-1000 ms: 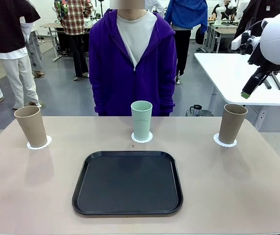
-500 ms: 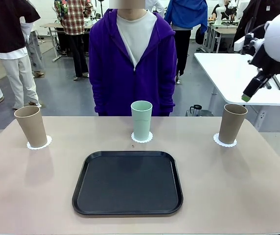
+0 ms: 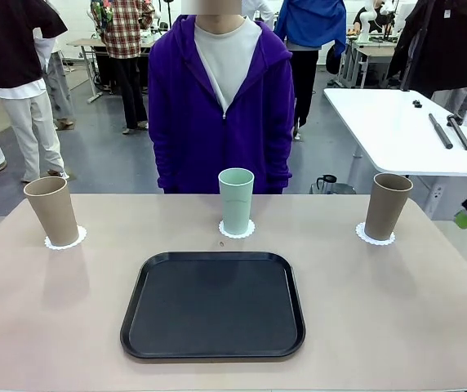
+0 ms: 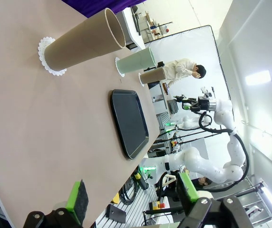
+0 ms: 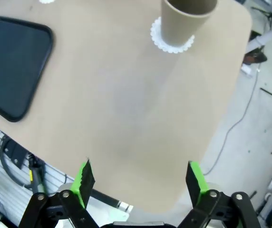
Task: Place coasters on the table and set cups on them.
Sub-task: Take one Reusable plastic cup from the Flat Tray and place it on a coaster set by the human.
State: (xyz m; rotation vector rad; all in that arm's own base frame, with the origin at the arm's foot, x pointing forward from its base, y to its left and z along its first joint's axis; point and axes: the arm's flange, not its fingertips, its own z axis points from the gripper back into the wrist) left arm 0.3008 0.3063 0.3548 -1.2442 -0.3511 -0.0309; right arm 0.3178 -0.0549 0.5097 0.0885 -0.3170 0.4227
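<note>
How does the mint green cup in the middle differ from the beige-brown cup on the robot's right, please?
The mint green cup is pale green; the right beige-brown cup is tan. The green one stands at the far middle of the table, just beyond the black tray; the brown one stands near the table's right edge, well clear of the tray. Both are upright, tapered, handleless, each on a white lacy coaster.

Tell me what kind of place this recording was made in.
Most likely a robotics lab: another white robot arm stands beyond the table, with a white worktable and people standing around on the open floor behind.
</note>
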